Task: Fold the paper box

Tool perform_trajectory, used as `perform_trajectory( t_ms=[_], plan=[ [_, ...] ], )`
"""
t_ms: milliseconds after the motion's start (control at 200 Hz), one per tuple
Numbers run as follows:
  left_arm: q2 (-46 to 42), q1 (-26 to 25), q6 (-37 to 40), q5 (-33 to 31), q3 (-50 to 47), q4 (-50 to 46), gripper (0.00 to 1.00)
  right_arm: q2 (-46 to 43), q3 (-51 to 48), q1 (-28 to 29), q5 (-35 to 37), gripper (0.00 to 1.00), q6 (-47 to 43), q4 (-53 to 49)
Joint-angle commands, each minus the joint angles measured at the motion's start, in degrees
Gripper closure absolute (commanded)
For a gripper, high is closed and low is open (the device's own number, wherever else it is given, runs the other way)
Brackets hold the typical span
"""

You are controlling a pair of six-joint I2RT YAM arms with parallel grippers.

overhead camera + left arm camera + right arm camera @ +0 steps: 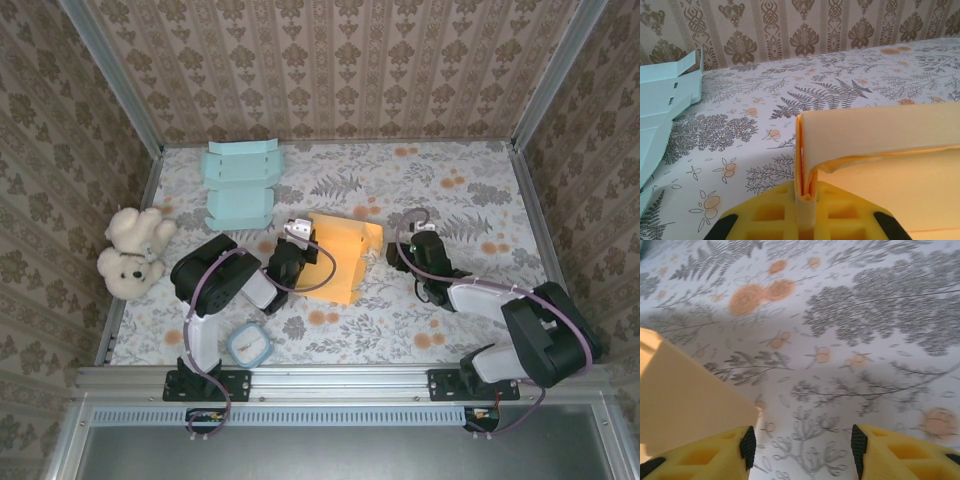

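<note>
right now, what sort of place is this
Probably a staged robot test booth: wallpapered panels in a metal frame, robot arms bolted to a rail, and props like a teddy bear on the floral table.

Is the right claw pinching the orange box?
No, the right gripper is open with bare table between its jaws; the orange box lies beside it.
</note>
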Motion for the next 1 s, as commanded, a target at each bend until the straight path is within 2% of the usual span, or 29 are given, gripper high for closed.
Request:
perform_trajectory(
  t_ms=[0,235,660,995],
  plan=[
    [-1.09,0.40,0.21,1.75,-0.60,-1.13,1.00,3.27,0.91,0.11,-6.92,0.44,-1.82,6.58],
    [-0.75,0.31,0.93,3.65,-0.23,-1.04,1.00,5.07,1.19,1.78,-11.29,0.44,-5.74,10.83],
    [-0.16,0.29,1.32,5.65,0.68,-0.97,1.00,8.03,2.93,3.58,-12.08,0.45,-9.12,12.41],
    [0.41,-0.64,0.92,6.16,1.39,-1.13,1.00,10.50,5.32,6.38,-11.98,0.50,-8.82,14.71]
  ],
)
